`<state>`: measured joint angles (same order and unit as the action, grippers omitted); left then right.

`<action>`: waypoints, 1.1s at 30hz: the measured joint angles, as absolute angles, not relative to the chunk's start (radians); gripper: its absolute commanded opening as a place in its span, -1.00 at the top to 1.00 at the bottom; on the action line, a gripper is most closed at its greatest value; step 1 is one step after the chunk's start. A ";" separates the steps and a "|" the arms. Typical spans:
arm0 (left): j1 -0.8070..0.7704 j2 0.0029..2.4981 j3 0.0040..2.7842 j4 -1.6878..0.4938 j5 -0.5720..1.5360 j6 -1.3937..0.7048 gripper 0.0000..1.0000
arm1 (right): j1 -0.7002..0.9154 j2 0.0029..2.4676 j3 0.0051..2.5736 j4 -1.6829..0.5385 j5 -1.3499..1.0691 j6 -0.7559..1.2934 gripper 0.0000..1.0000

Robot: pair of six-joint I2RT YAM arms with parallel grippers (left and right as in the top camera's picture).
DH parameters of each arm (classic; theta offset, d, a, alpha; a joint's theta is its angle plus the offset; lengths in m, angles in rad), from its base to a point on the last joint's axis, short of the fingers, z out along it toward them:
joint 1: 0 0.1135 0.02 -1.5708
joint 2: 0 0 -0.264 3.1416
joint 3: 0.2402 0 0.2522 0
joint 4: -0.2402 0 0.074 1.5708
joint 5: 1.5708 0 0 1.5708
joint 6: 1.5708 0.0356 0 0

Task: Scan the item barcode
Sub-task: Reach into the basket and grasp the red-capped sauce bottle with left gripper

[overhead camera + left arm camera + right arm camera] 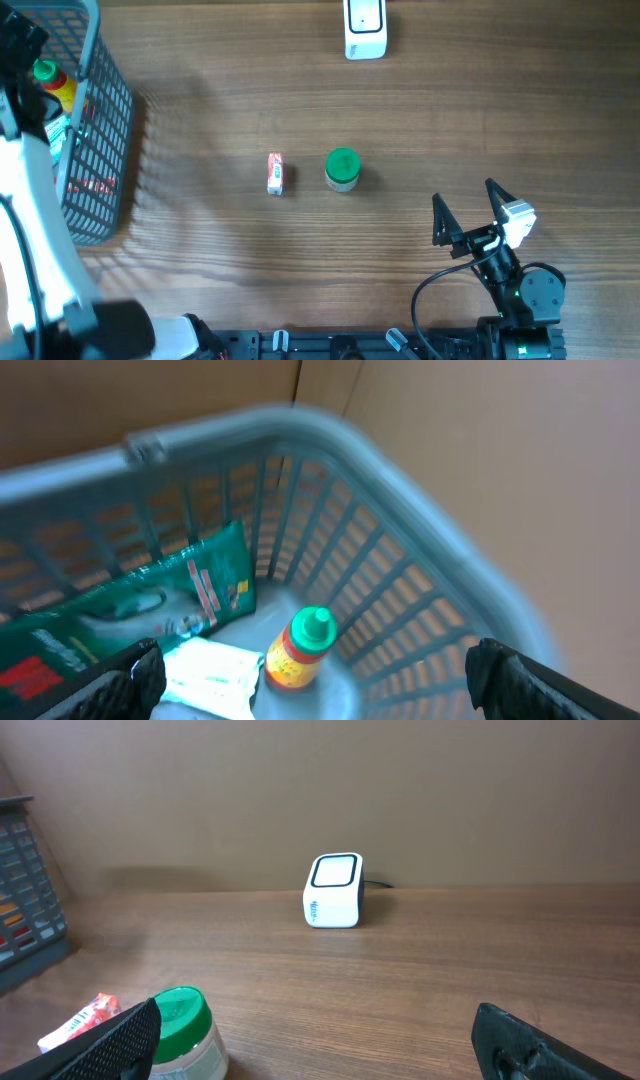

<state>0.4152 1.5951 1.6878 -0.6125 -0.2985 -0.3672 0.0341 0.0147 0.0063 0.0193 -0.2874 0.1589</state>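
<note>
Shop checkout: barcode scanner (365, 30), basket (100, 140)

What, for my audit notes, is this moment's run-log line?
left gripper: open, above basket | right gripper: open, empty | jar, packet: on table | scanner: untouched

No legible text, print on green packet (150, 600) blurred, small blue marking on scanner (333, 895) too small to read
</note>
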 measured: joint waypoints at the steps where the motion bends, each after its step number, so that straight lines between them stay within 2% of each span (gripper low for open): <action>1: 0.422 1.637 1.688 -0.604 -0.292 -0.367 -1.00 | 0.034 0.015 0.006 0.019 -0.287 0.159 -1.00; 9: 0.435 1.914 1.688 -0.503 -0.250 -0.366 -1.00 | 0.034 0.015 0.006 0.019 -0.287 0.159 -0.99; 15: 0.450 1.981 1.688 -0.485 -0.229 -0.374 -1.00 | 0.034 0.015 0.006 0.019 -0.287 0.159 -0.99; 24: 0.529 2.048 1.688 -0.448 -0.086 -0.413 -0.99 | 0.034 0.015 0.006 0.019 -0.287 0.159 -0.99; 29: 0.527 2.057 1.688 -0.430 -0.067 -0.421 -0.71 | 0.034 0.015 0.006 0.019 -0.287 0.159 -1.00; 33: 0.527 2.057 1.689 -0.418 -0.058 -0.426 -0.36 | 0.034 0.015 0.006 0.019 -0.287 0.159 -0.99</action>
<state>0.5266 2.0575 1.6886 -0.4179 -0.0582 -0.4255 0.0341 0.0147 0.0063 0.0193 -0.2874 0.1589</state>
